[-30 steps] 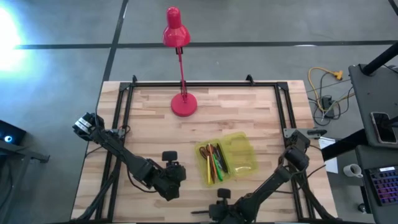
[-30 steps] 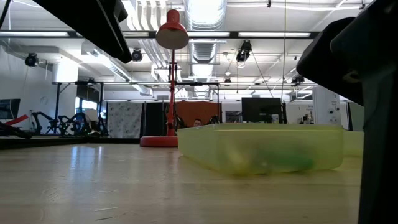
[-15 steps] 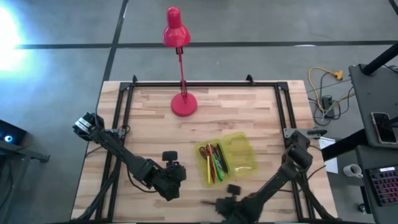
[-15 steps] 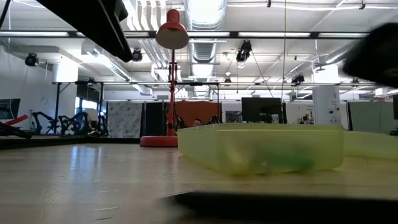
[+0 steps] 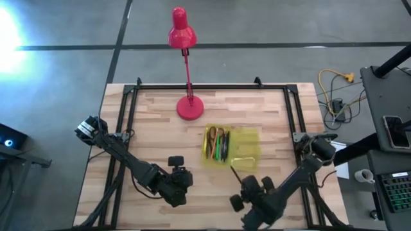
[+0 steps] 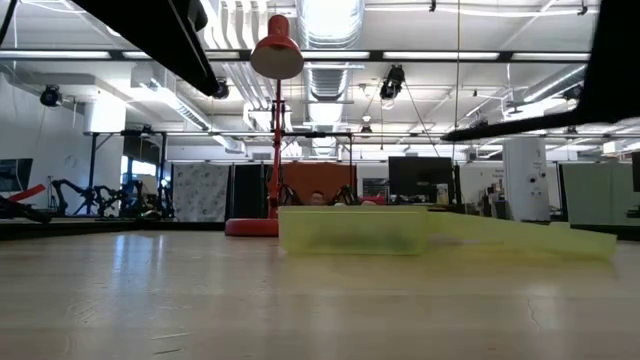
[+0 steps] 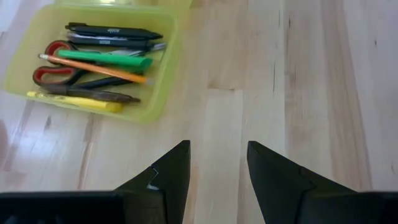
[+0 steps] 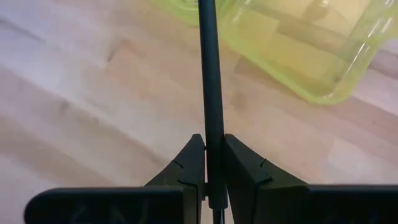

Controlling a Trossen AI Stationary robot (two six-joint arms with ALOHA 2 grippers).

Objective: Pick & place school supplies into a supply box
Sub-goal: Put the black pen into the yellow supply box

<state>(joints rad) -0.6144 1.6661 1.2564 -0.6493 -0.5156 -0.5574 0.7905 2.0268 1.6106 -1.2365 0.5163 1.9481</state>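
Gripping arm: the right gripper (image 8: 210, 163), raised over the table's near right edge, is clamped on a slim black pen (image 8: 208, 81) aimed at the box.
Waiting arm: the left gripper (image 7: 217, 163) is held open, raised at near left.
Box: the translucent yellow-green plastic case (image 5: 247, 142), lid open, is seen mid-table, near the red desk lamp (image 5: 189, 106).
Contents: red-handled scissors (image 7: 53, 68), a green marker (image 7: 102, 59), pens and pencils.
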